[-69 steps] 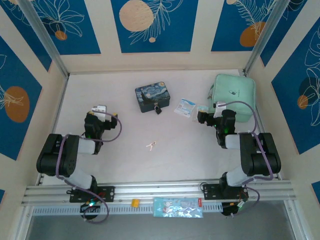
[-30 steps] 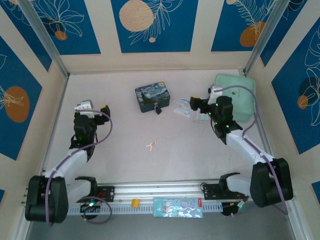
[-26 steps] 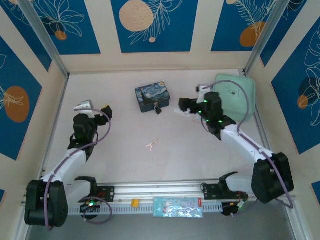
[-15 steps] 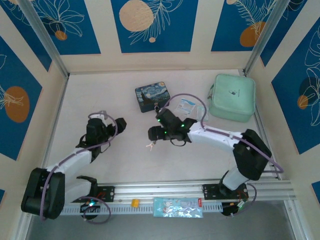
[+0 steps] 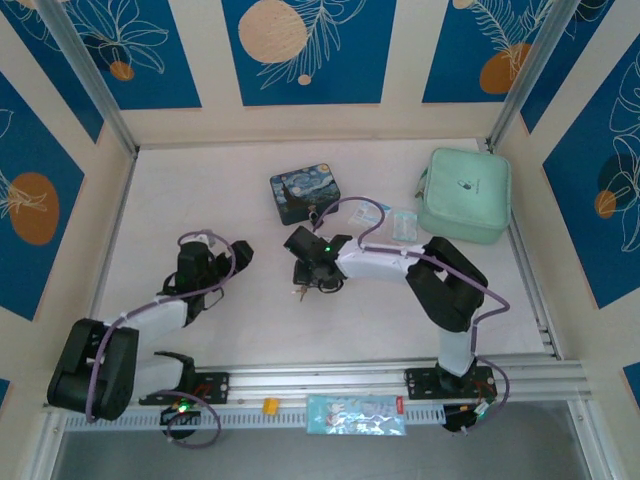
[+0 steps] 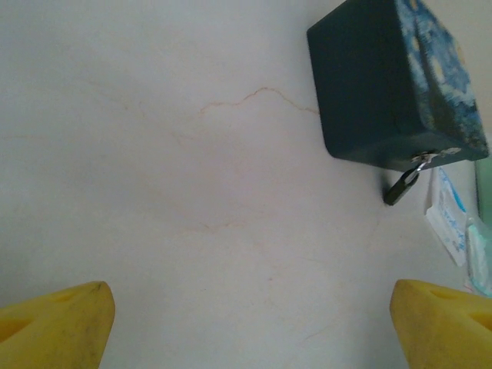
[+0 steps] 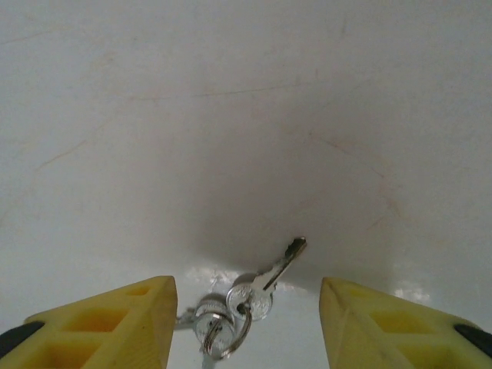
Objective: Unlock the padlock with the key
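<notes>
Tabletop (image 5: pixel 200 190) centre: right gripper (image 7: pixel 247 323) has arrived astride the key (image 7: pixel 267 283), seemingly untouched.

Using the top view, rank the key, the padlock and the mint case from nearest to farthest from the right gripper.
1. key, on the table between the right gripper fingers.
2. padlock, farther back, at the blue tin front.
3. mint case, back right.

Blue floral walls (image 5: pixel 310 50), seemingly marbled tabletop (image 5: pixel 200 180)
</notes>
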